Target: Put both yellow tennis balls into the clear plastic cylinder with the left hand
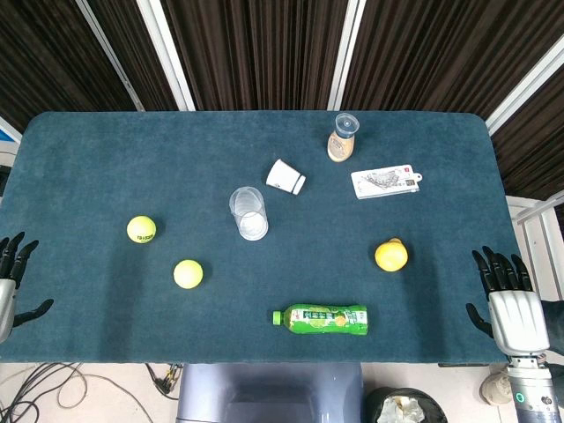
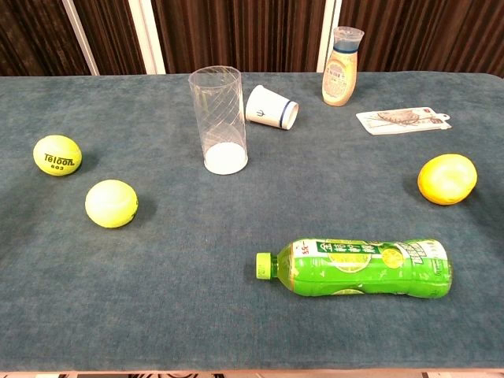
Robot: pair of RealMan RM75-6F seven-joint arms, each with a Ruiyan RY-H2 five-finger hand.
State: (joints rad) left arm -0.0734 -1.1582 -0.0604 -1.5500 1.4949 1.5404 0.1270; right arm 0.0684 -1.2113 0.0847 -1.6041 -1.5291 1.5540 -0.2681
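Note:
Two yellow tennis balls lie on the left part of the blue table: one (image 1: 141, 229) (image 2: 57, 155) printed "Teloon", the other (image 1: 188, 273) (image 2: 111, 203) nearer the front. The clear plastic cylinder (image 1: 248, 212) (image 2: 218, 118) stands upright near the middle, mouth up, with nothing inside. My left hand (image 1: 11, 282) hovers over the table's left end, fingers spread, holding nothing. Over the right end my right hand (image 1: 511, 304) is likewise open with fingers apart. Neither hand shows in the chest view.
A green drink bottle (image 1: 322, 319) (image 2: 358, 267) lies on its side near the front. A lemon (image 1: 391, 256) (image 2: 446, 179) sits to the right. A tipped paper cup (image 1: 285, 176) (image 2: 272, 109), a beige lidded bottle (image 1: 343, 137) (image 2: 342, 66) and a printed card (image 1: 386, 182) (image 2: 402, 120) lie behind.

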